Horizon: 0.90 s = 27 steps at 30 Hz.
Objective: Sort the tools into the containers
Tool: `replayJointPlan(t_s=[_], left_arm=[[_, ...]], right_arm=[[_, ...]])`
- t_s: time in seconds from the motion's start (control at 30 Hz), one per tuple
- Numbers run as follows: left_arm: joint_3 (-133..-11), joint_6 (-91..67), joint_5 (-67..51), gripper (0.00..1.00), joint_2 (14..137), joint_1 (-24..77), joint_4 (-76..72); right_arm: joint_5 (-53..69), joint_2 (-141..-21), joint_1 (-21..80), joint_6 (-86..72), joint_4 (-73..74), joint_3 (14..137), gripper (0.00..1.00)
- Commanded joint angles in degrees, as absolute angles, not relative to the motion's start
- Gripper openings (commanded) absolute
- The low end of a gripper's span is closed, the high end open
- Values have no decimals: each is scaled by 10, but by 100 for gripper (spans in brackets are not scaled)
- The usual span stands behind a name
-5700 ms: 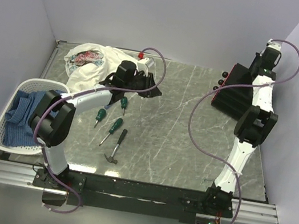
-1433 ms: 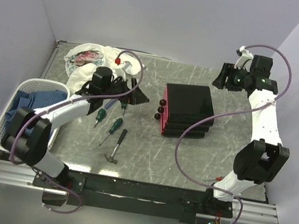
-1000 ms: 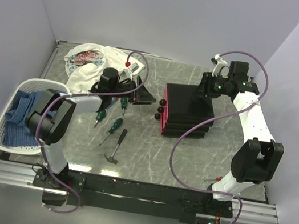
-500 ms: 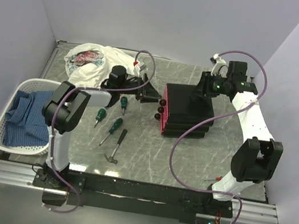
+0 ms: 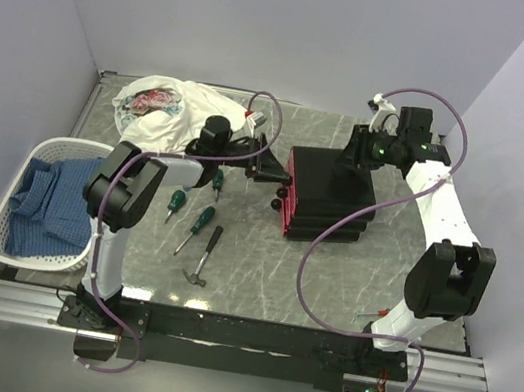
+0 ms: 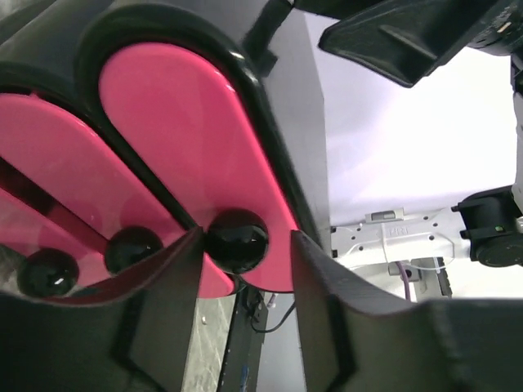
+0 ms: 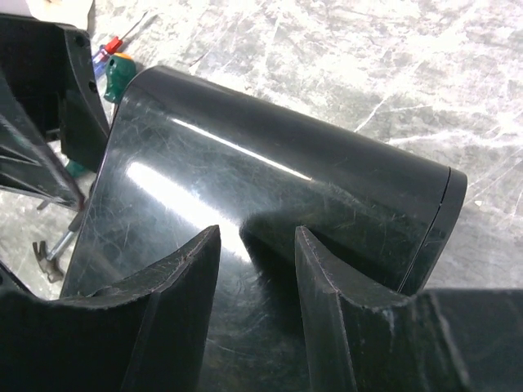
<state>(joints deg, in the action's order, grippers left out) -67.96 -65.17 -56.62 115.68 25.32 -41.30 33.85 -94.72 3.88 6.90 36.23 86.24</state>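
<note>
The black drawer unit lies in the middle of the table, its pink drawer fronts and round knobs facing left. My left gripper is open, its fingers standing on either side of the top knob: the left finger touches it and a small gap remains at the right finger. My right gripper is open, its fingertips resting on the unit's glossy black side. Three green-handled screwdrivers and the hammer lie left of the unit. A red-and-blue screwdriver shows beside a green handle.
A white lattice basket with blue cloth stands at the left edge. A white patterned cloth lies at the back left. Two more knobs sit below the top one. Walls close the table on three sides.
The right arm pulled the drawer unit to mid-table, then held still on it. My left gripper moved slightly right to the top knob, and its jaws narrowed around it.
</note>
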Motion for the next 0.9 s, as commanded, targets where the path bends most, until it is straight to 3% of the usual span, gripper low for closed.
replayJointPlan(t_s=[0.0,0.1,0.27,0.33,0.37,0.4,0.53,0.87], left_arm=[[-704,-650,-589,44,1167,264,-449],[-709,-651,-593,41,1172,264,-437],[-713,-639,-594,44,1172,264,-419],[-713,-640,-595,39,1172,264,-418],[-713,-636,-596,35,1172,264,-415],[-714,-634,-597,24,1170,263,-410],[-699,-621,-599,1,1154,251,-394],[-651,-563,-599,1,1099,210,-309]], right_arm=[[311,-959,41,71,379,846,50],[309,-959,42,71,379,846,50],[309,-959,41,70,374,845,50],[309,-961,41,70,374,843,50],[304,-961,42,69,373,842,50],[301,-960,42,68,373,840,50],[294,-964,42,73,375,837,48],[267,-982,41,89,373,833,46]])
